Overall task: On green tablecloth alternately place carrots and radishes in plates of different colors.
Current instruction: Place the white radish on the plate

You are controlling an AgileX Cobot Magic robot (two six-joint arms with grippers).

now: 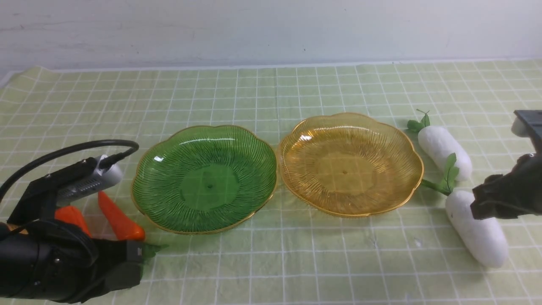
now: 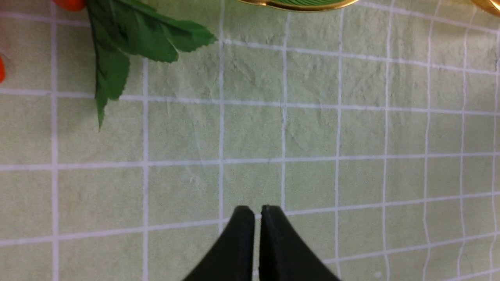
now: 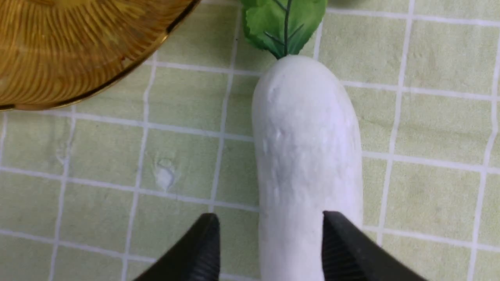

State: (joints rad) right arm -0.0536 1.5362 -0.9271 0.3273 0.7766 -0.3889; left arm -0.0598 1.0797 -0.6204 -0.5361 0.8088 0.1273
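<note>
On the green tablecloth [image 1: 271, 97] a green plate [image 1: 169, 144] and an amber plate [image 1: 381, 140] lie side by side, both with nothing in them. Two orange carrots [image 1: 120, 218] [image 1: 72, 216] lie left of the green plate, partly behind my left arm. My left gripper [image 2: 258, 208] is shut on nothing, well above the cloth near a carrot's leaves [image 2: 129, 39]. Two white radishes [image 1: 444, 150] [image 1: 476, 233] lie right of the amber plate. My right gripper [image 3: 271, 220] is open over the nearer radish [image 3: 304, 148], one finger over its side and the other apart from it.
A white wall closes the far side of the table. The left arm's black cable [image 1: 76, 148] loops above the carrots. The amber plate's rim [image 3: 78, 47] lies close to the nearer radish's leafy end [image 3: 285, 27].
</note>
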